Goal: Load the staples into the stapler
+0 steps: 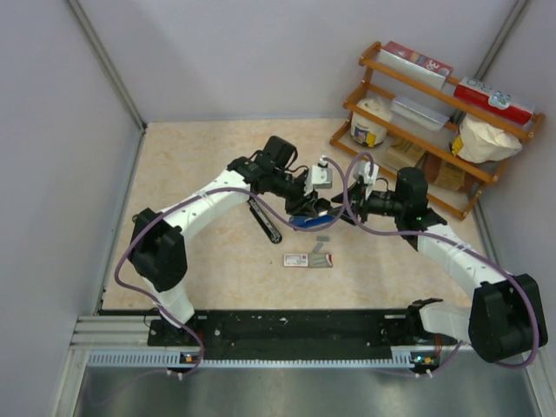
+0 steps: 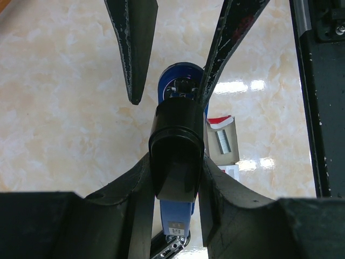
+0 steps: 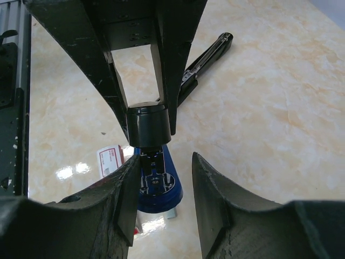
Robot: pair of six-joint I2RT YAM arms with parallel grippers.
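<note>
The stapler (image 1: 306,222) has a blue base and a black head, and a separate long black object lies flat on the table. My left gripper (image 1: 306,207) is shut on the black head (image 2: 177,156) and holds the blue body upright. My right gripper (image 1: 340,211) is open, its fingers either side of the blue base's round end (image 3: 159,186), the left finger close to it. The white box with red print (image 1: 297,260) and grey staple strips (image 1: 321,258) lie just in front. A strip lies in the open box tray (image 2: 222,141).
A wooden rack (image 1: 434,113) with tubs, bags and boxes stands at the back right. White walls close the left, back and right sides. A black rail (image 1: 295,326) runs along the near edge. One more staple strip (image 1: 323,236) lies by the stapler.
</note>
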